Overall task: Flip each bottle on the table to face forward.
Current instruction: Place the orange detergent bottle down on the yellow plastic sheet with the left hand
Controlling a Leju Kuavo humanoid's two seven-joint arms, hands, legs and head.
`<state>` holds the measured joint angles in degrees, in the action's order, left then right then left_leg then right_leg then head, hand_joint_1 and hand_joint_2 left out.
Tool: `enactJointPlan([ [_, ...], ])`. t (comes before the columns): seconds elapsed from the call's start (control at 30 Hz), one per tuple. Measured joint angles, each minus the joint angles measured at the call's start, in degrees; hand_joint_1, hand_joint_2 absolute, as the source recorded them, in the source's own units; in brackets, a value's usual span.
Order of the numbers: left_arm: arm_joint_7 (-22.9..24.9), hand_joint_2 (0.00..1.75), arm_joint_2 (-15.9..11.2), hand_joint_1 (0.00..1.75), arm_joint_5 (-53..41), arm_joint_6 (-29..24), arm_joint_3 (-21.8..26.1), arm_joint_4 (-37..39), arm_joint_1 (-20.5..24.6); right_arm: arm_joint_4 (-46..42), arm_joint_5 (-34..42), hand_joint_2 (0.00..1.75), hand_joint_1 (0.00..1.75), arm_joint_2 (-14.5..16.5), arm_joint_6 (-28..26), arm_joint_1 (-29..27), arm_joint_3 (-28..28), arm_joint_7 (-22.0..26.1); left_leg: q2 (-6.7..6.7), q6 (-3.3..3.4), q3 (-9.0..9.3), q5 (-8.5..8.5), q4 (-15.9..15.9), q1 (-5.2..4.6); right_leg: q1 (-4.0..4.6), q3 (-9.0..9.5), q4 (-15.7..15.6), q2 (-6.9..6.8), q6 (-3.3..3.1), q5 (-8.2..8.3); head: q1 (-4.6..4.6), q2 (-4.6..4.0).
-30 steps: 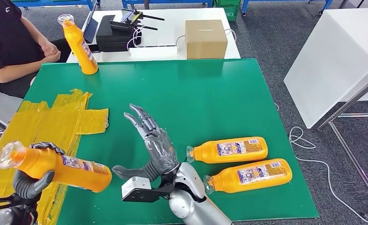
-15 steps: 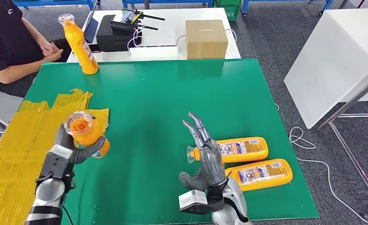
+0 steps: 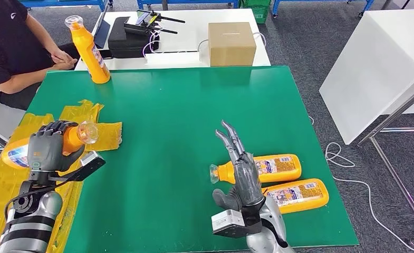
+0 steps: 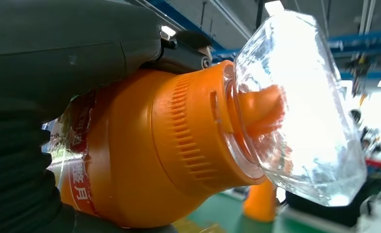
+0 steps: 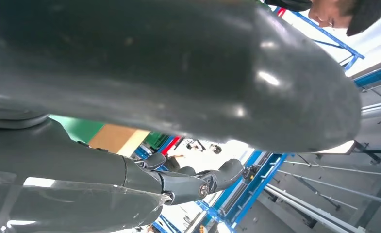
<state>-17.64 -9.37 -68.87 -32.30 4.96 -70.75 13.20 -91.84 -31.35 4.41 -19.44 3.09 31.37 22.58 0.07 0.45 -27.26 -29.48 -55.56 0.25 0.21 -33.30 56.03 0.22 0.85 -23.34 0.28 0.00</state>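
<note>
A green desk [image 3: 194, 105] fills the scene, with a patch of yellow sheeting [image 3: 51, 138] spread over its left side and a white table [image 3: 189, 31] butted against its far edge. A person in a black shirt [image 3: 9, 47] sits at the far left corner, hands together. On the white table stand a cardboard box [image 3: 232, 44] and a black case [image 3: 128, 38]. The robot's left hand [image 3: 47, 147] is raised over the yellow sheeting, fingers [image 3: 54, 126] clamped around the held bottle [image 3: 67, 139], which lies roughly level with its clear cap [image 3: 87, 132] pointing right toward the desk's middle; the left wrist view shows the same orange neck [image 4: 178, 131] and cap at close range, dark fingers wrapped over the body. The right hand [image 3: 241, 174] is lifted near the front edge, fingers [image 3: 231, 138] straight and apart, holding nothing, in front of the cap end of the farther lying bottle; whether it touches the bottle is hard to tell. A second lying bottle [image 3: 297, 195] rests just beside the first, closer to the front edge, both capped ends pointing left. An upright bottle [image 3: 90, 50] stands at the desk's far left corner.
</note>
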Motion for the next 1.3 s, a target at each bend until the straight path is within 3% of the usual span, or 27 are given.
enactJointPlan([
  [0.1, 0.04, 1.75, -1.67, 1.75, -0.12, 1.95, 0.70, 4.10, 0.23, 0.00, 0.54, 1.75, 0.00, -0.45, 0.20, 0.14, 0.09, -0.42, 0.00, 0.00, 0.00, 0.00, 0.00, -0.01, -0.03, 0.00, -0.01, 0.00, 0.00, 0.00, -0.01, 0.00],
  [0.3, -3.14, 1.75, -3.97, 1.75, 3.18, 5.46, 1.93, 11.66, 0.49, 0.00, 1.48, 1.75, 0.00, -1.35, 1.09, 0.68, 0.22, -1.04, -0.01, 0.00, 0.00, 0.00, 0.00, -0.02, -0.04, 0.01, -0.01, 0.00, 0.00, 0.00, -0.01, 0.00],
  [0.5, -6.22, 1.75, -4.68, 1.75, 6.03, 8.51, 2.45, 13.85, 0.12, -0.03, 1.63, 1.75, 0.00, -2.02, 1.16, 0.72, 0.28, -1.07, -0.01, 0.01, -0.02, -0.01, 0.01, -0.02, -0.06, 0.02, -0.01, 0.00, 0.00, 0.00, -0.01, 0.00],
  [0.53, -6.67, 1.75, -4.69, 1.66, 6.28, 8.81, 2.49, 13.94, -0.11, -0.04, 1.70, 1.75, 0.00, -2.13, 1.20, 0.72, 0.28, -1.07, -0.01, 0.01, -0.02, -0.02, 0.01, -0.02, -0.06, 0.02, -0.01, 0.00, 0.00, 0.00, -0.01, 0.00],
  [0.63, -6.80, 0.44, -4.68, 0.35, 5.81, 9.33, 2.47, 14.43, -0.76, -0.07, 1.93, 1.75, 0.00, -2.39, 1.79, 0.80, 0.28, -1.10, -0.01, 0.00, -0.01, -0.02, 0.01, -0.02, -0.06, 0.03, -0.02, 0.01, 0.00, 0.00, -0.02, 0.00],
  [0.67, -6.32, 0.00, -4.67, 0.00, 5.46, 9.84, 2.42, 14.79, -0.87, -0.07, 1.99, 1.75, 0.00, -2.45, 2.11, 0.90, 0.28, -1.20, 0.00, 0.00, 0.01, -0.02, 0.01, -0.02, -0.06, 0.03, -0.02, 0.01, 0.00, 0.00, -0.02, 0.00],
  [0.83, -5.51, 0.00, -4.62, 0.00, 6.27, 14.38, 1.48, 16.42, -0.98, 0.04, 1.95, 1.75, 0.00, -2.51, 3.33, 1.84, 0.28, -1.90, 0.00, -0.01, 0.07, 0.00, 0.01, -0.01, -0.04, 0.05, 0.00, 0.01, -0.01, 0.01, -0.01, 0.00],
  [1.3, -13.24, 0.00, -4.82, 0.00, 21.81, 26.24, 0.97, 13.30, -3.25, 2.08, 1.34, 1.75, 0.00, -1.87, 5.13, 4.35, 0.37, -3.35, -0.06, 0.00, 0.08, 0.00, 0.01, -0.03, -0.13, 0.17, 0.01, -0.01, 0.00, 0.00, -0.02, 0.00],
])
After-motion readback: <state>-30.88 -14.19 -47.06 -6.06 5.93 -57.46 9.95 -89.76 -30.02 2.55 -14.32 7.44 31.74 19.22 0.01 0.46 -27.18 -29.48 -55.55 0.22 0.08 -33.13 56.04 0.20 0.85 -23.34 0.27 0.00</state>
